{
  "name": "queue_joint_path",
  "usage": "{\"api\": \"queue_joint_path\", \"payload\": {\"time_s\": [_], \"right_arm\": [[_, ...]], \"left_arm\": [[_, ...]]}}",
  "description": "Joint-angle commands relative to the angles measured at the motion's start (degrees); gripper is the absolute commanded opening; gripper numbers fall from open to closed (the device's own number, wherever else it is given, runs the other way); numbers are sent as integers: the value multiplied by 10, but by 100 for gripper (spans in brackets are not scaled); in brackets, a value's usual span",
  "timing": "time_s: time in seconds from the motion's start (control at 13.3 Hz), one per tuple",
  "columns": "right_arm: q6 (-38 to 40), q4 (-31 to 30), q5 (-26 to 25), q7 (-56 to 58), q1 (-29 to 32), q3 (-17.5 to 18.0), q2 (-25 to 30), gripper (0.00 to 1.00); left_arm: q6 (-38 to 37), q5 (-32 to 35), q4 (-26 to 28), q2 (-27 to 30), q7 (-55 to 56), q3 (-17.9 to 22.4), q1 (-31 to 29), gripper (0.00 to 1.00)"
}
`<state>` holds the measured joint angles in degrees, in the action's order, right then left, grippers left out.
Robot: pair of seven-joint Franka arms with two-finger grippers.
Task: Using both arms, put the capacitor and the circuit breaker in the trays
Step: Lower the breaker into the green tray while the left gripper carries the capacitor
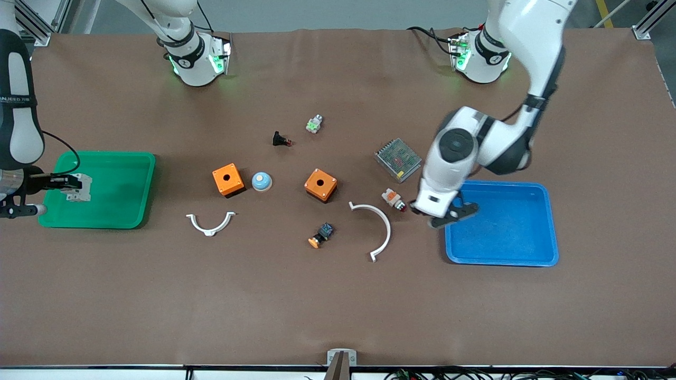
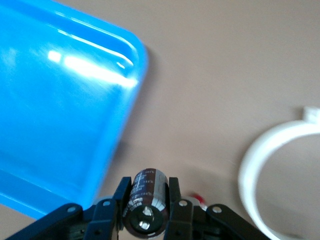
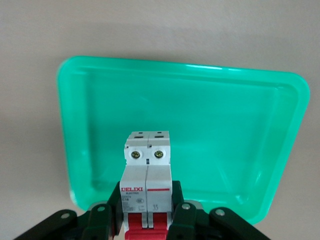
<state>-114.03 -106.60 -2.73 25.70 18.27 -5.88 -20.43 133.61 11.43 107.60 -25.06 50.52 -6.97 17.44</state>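
My left gripper [image 1: 449,215] hangs over the blue tray's [image 1: 501,224] rim at the edge toward the table's middle. It is shut on the capacitor [image 2: 146,200], a small dark cylinder with a silvery end, clamped between both fingers [image 2: 122,196]. The blue tray [image 2: 50,125] lies just beside it below. My right gripper [image 1: 59,182] is over the green tray [image 1: 121,190], shut on the circuit breaker [image 1: 79,188]. The circuit breaker [image 3: 147,172] is white-grey with red levers, held above the green tray's floor [image 3: 225,145].
Between the trays lie two orange boxes [image 1: 228,180] [image 1: 320,184], a blue dome [image 1: 261,181], two white arcs [image 1: 210,224] [image 1: 377,227], a mesh-topped box [image 1: 398,159], a white-and-orange button [image 1: 394,199], a black push-button [image 1: 281,140] and an orange-capped switch [image 1: 321,235].
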Motion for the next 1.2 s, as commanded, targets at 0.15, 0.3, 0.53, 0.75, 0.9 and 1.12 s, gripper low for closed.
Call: {"api": "queue_joint_path", "payload": {"time_s": [0.15,0.3,0.53,0.75,0.9,1.12], "right_arm": [[-113,-64,-14,7,24,13,4,22],[-145,-66,-14,7,26,13,-15,22],[-186,-69,-14,7,37,13,-37,23],[-196,-72,-13,1,39,13,-45,24],[-192,-76,-7,-3,39,14,-48,24],[-185,-74,-7,1,41,14,-39,90]], "left_arm": [[0,11,18,-12,-83,-8,-89,0],[2,10,18,-31,-86,-7,-106,0],[22,10,23,-54,-88,-7,-125,0],[40,10,24,-67,-118,-8,-151,1],[49,10,23,-75,-129,-8,-161,7],[47,10,19,-72,-143,-7,-160,99]]}}
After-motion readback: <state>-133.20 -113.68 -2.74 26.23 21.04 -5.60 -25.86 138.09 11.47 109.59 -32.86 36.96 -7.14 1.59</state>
